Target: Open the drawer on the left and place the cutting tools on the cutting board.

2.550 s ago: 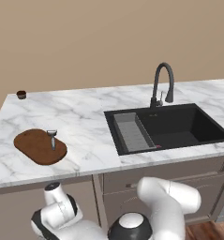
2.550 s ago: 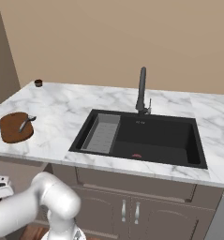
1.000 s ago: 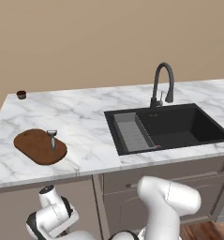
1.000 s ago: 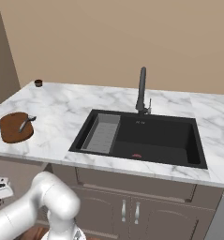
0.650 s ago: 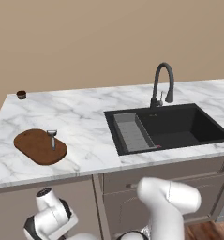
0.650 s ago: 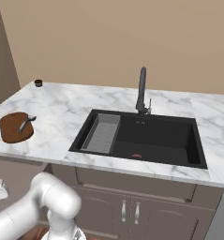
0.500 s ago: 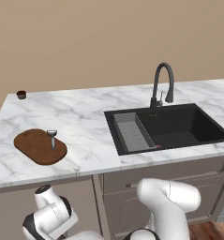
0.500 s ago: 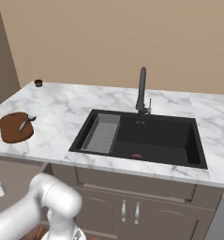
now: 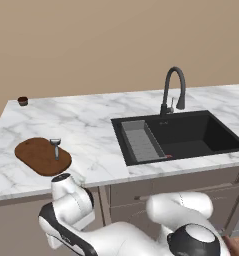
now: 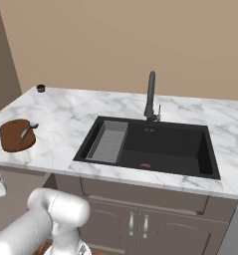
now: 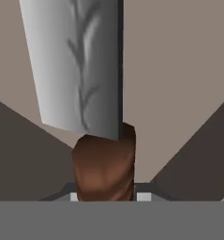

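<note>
I find my gripper (image 11: 106,196) has sunk below the counter's (image 9: 101,150) front-left edge, jaws clenched on the cleaver's (image 11: 85,89) handle in the drawer, peeler (image 9: 56,148) already on the cutting board (image 9: 38,156).

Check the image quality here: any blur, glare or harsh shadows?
Left and right base views: sharp, flat even light, soft shadows in the sink. Hand view: the cleaver looms large, with soft streaky shading on its blade, no glare.

A dark faucet (image 9: 172,90) arches over the black sink (image 9: 191,134); a small brown cup (image 9: 23,101) sits far left.
</note>
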